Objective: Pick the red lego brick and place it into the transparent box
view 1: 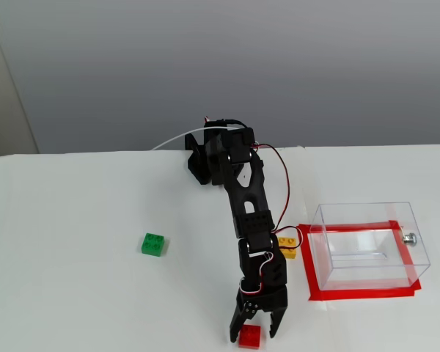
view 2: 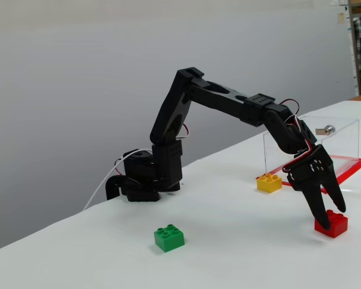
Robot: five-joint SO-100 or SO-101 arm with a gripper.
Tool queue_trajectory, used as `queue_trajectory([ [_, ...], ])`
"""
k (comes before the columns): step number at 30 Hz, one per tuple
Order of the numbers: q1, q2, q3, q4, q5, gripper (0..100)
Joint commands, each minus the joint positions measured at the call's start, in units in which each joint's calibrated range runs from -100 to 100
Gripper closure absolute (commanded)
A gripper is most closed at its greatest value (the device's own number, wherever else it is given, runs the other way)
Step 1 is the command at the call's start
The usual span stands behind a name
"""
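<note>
The red lego brick point(view 1: 249, 335) sits flat on the white table point(view 1: 73, 293), studs up, near the front edge in one fixed view and near the right edge in the other. It looks roughly square, so no long axis shows. The black arm point(view 2: 228, 103) reaches far out from its base and bends down at the wrist. The gripper point(view 2: 331, 218) points down at the brick with its jaws parted, one finger on each side, not yet closed on it. The transparent box point(view 1: 370, 244) stands apart, on a red tape outline point(view 1: 363, 293).
</note>
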Motion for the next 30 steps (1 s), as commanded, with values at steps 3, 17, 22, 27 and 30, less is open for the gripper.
queue_trajectory([
  [3,0.34,-0.4,-2.19,-0.56,-0.01,69],
  [17,1.01,-0.32,-1.47,0.13,0.04,69],
  [22,1.3,-0.32,-1.38,0.22,0.04,69],
  [27,1.3,-0.32,-1.38,0.31,0.04,69],
  [30,1.3,-0.32,-1.38,0.31,0.09,69],
])
